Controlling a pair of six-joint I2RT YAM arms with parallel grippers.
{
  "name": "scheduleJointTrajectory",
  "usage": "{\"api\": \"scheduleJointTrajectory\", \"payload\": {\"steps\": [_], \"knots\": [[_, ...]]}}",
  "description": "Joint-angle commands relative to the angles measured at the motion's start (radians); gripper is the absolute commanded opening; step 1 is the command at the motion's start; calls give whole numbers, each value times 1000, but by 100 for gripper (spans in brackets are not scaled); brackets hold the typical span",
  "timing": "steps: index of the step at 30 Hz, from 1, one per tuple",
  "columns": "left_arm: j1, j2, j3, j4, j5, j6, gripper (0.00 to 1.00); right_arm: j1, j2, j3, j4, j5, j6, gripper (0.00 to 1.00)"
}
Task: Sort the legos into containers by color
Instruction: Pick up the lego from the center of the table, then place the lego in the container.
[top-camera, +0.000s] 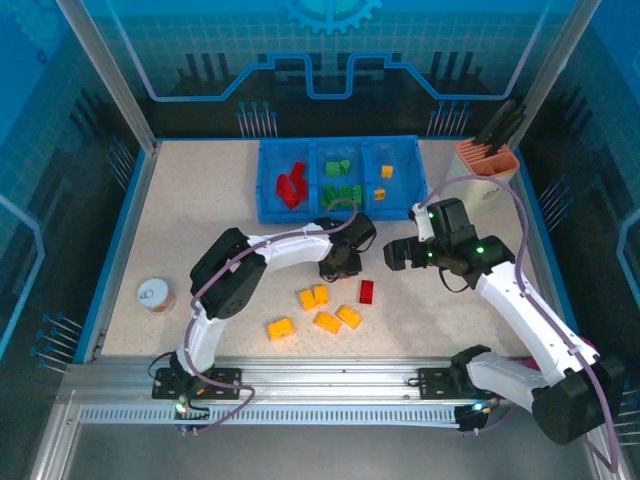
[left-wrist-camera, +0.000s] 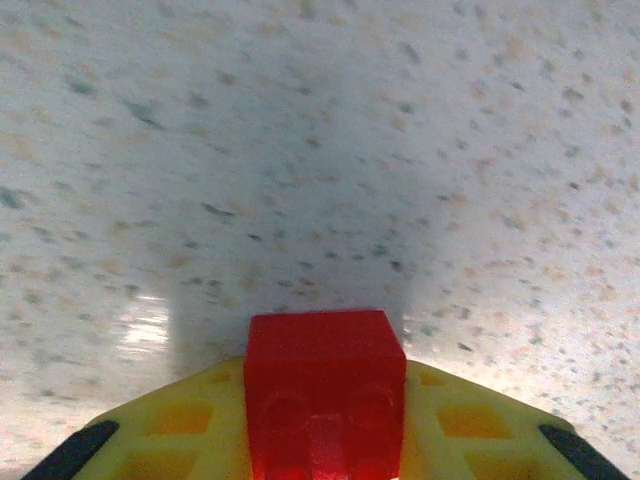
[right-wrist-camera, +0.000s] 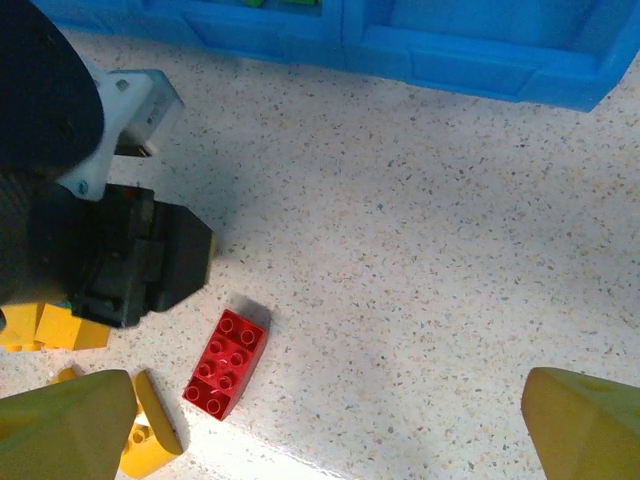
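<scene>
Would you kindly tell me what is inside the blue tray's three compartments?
In the blue tray, the left compartment holds a pile of red bricks, the middle one green bricks, the right one two yellow-orange bricks. Anything beneath the red pile is covered.

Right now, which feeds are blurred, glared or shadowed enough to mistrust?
Left wrist: table smeared, held red brick sharp, casting a shadow ahead. Right wrist: loose red brick crisp, own fingers soft, glare strip near bottom edge. Top: even, sharp.
</scene>
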Motion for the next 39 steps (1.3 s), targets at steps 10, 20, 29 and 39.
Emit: {"api": "scheduleJointTrajectory", "payload": {"steps": [10,20,29,39], "knots": [[200,-161,209,-95,-104,327,22,4,-159,-87,-55,24,111,100],[400,-6,444,-37,-146,431,22,-1,-60,-35,-34,44,87,100],[482,332,840,-127,-130,458,22,-6,-4,-13,-34,11,100,100],[502,391,919,-153,-95,468,45,-6,31,-54,11,-21,203,100]]}}
